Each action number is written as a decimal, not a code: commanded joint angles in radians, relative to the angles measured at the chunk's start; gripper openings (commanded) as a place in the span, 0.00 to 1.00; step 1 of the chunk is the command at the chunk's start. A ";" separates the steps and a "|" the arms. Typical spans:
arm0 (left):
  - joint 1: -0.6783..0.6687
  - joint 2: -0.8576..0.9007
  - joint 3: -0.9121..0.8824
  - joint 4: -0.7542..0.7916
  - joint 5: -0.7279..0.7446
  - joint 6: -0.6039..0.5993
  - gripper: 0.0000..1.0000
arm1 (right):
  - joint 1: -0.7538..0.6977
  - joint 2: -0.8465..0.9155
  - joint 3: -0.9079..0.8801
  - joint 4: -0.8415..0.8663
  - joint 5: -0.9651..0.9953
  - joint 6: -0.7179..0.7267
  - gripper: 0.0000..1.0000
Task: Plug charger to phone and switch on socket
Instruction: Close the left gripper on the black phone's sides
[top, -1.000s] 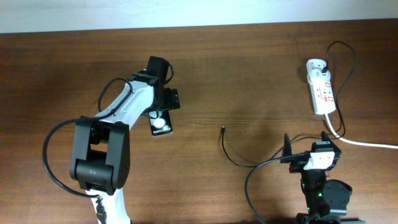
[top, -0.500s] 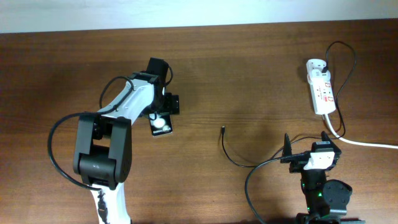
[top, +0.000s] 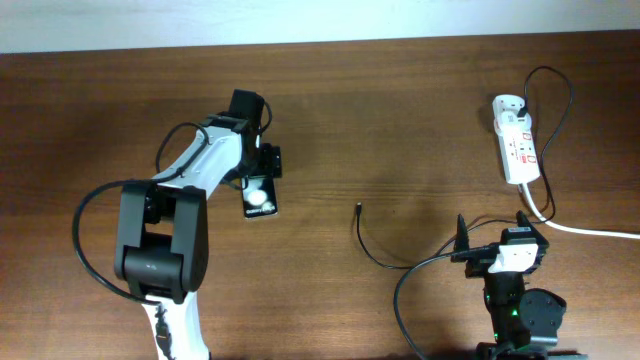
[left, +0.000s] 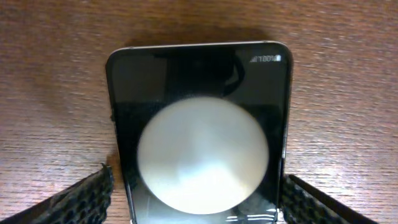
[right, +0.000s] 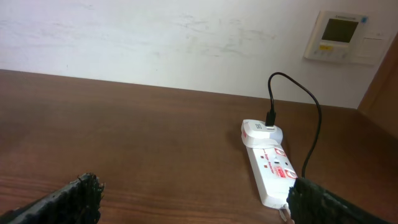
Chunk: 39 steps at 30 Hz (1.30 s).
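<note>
The phone (top: 260, 200) lies flat on the bench (top: 400, 120), left of the middle and well clear of every edge. Its long axis runs roughly from the back edge toward the front edge, only slightly skewed.

The left claw (left: 198, 179) is roughly over the phone's middle. In the left wrist view the slab runs straight away from the camera, so the closing line crosses its short width. The claw is spread, with one of its fingers (left: 87, 196) just outside each long edge. A sliver of bare wood seems to show on either side (too thin to be sure of), so I judge nothing is pinched yet. The coming move looks like a plain squeeze across the width, needing no turn of the wrist.

The charger (top: 362, 238) has its plug tip near the middle of the bench, well apart from the phone on its right. The tip sits between the phone and the right claw (top: 491, 230). That claw is spread wide and empty near the front edge, and is the nearer one to the cable.

The socket (top: 518, 150) lies by the back right corner with its length also running back to front, on the right arm's side.
</note>
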 joint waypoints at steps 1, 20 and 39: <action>0.005 0.068 -0.034 -0.058 0.042 -0.029 0.85 | 0.005 -0.007 -0.005 -0.006 -0.010 -0.006 0.99; -0.035 -0.006 -0.028 -0.062 0.016 -0.027 0.70 | 0.005 -0.007 -0.005 -0.006 -0.010 -0.006 0.99; -0.036 -0.063 -0.080 -0.058 0.035 -0.025 0.99 | 0.005 -0.007 -0.005 -0.006 -0.010 -0.006 0.99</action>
